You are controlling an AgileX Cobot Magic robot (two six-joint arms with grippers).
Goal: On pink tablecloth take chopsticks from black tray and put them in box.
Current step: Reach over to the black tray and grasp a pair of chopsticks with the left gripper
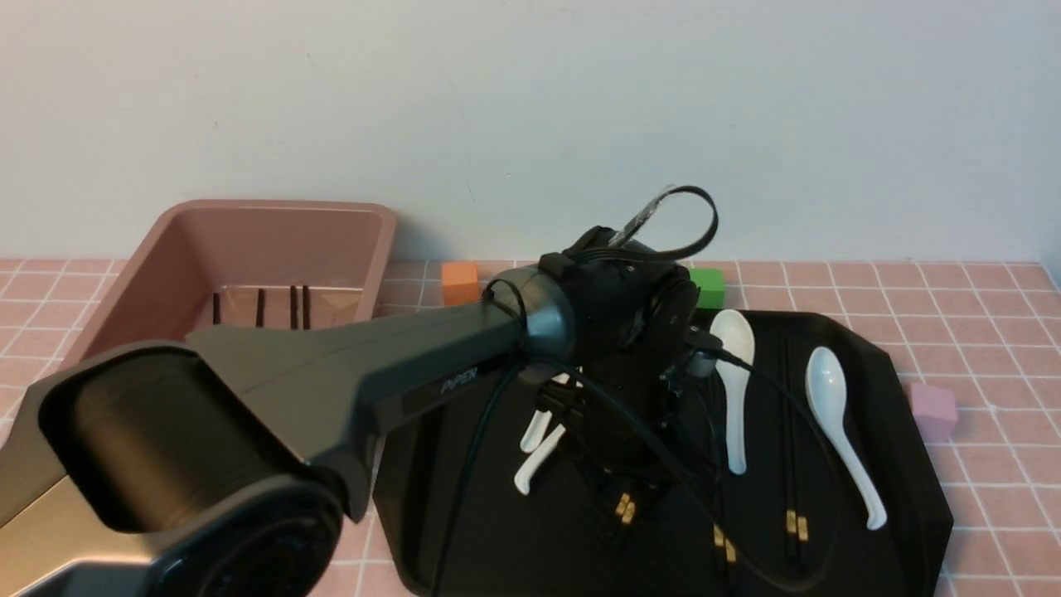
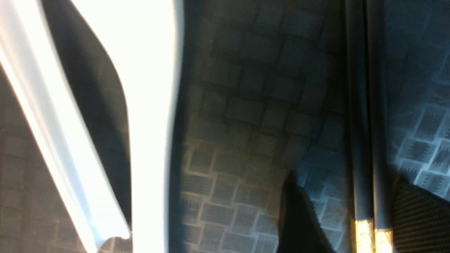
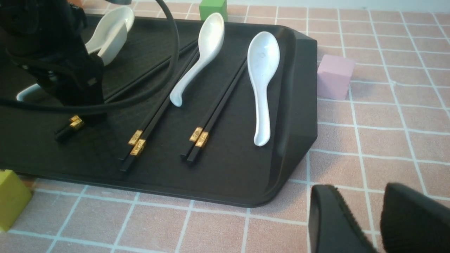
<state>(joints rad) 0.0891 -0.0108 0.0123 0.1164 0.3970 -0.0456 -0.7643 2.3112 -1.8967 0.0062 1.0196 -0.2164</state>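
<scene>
Closest to the lens, the left arm (image 1: 249, 398) reaches over the black tray (image 1: 514, 547), its left gripper (image 2: 348, 177) spread with a dark gap between the fingers and gripping nothing; a pair of chopsticks (image 2: 359, 140) lies between them, nearer one finger, just above the gold bands. Picking up this pair looks like the step in hand. Beyond those jaws, toward the robot's right, two more pairs (image 3: 221, 100) wait on the tray, while dark sticks (image 1: 306, 308) already lie in the box (image 1: 282, 249), off to the jaws' left. Next, I judge, the jaws should close squarely on both sticks, avoiding the nearby spoon (image 2: 151, 140), then lift and carry them boxward. The right gripper (image 3: 355, 186) stands parted and unladen, apart from the tray
</scene>
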